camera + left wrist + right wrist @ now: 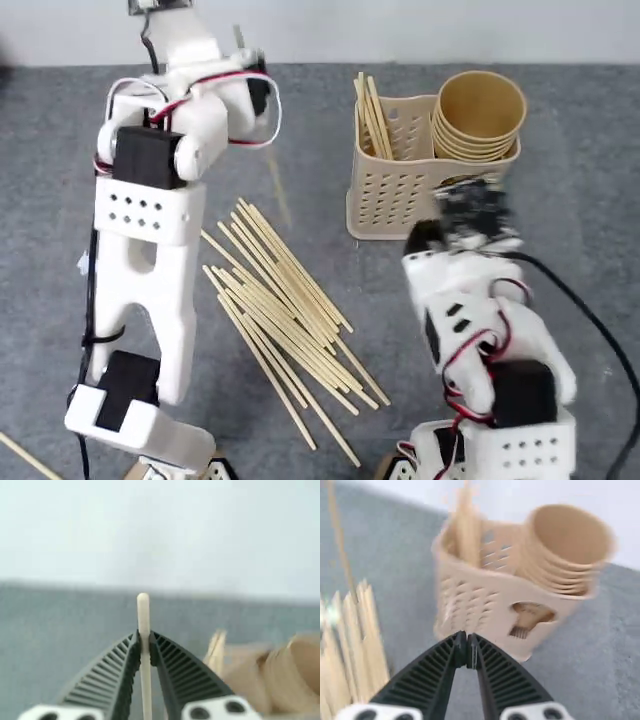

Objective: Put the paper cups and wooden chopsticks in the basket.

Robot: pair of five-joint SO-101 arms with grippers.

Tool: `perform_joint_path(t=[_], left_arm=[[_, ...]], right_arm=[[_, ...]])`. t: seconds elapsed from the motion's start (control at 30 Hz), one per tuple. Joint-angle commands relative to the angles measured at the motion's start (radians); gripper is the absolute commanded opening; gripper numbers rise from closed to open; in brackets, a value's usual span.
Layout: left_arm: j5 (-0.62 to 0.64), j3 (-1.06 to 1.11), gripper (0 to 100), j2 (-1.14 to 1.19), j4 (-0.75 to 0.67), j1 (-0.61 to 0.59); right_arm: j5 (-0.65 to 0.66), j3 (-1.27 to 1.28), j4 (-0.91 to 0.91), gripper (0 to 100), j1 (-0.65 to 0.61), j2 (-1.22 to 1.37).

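Observation:
My left gripper (143, 642) is shut on one wooden chopstick (143, 610), whose tip stands up past the fingertips. In the high view that gripper (255, 88) is raised at the back left, with the thin chopstick (272, 185) slanting down from it. The beige basket (395, 200) holds a stack of paper cups (482, 112) and a few chopsticks (372, 115). My right gripper (466, 642) is shut on nothing, close to the basket's front wall (485, 610), below the cups (565, 545). A pile of chopsticks (285, 310) lies on the grey mat between the arms.
One stray chopstick (25, 455) lies at the front left corner. The pile's ends (355, 640) show beside my right gripper. Bare grey mat stretches to the right of the basket and behind it up to the pale wall.

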Motion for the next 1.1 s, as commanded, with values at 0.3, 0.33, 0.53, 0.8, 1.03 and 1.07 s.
perform_joint_path(t=[0.3, 0.33, 0.53, 0.8, 1.03, 1.07], left_arm=[[0.175, -0.054, 1, -0.048, -0.394, 0.097], [0.18, -0.053, 1, -0.04, -0.411, 0.109], [0.178, -0.038, 1, 0.011, -0.417, 0.157], [0.064, -0.013, 13, 0.081, -0.23, 0.155], [0.114, -0.015, 21, -0.037, -0.094, 0.112], [0.112, -0.013, 21, -0.057, -0.072, 0.097]], right_arm=[[-0.216, -0.003, -0.108, 1.7, 0.18, -0.038], [-0.227, 0.002, -0.108, 1.7, 0.18, -0.038], [-0.233, 0.12, -0.237, 1.7, 0.174, -0.045], [-0.233, 0.15, -0.282, 2.1, 0.173, -0.045], [-0.233, 0.152, -0.278, 2.2, 0.173, -0.045], [-0.233, 0.152, -0.278, 2.2, 0.173, -0.045]])
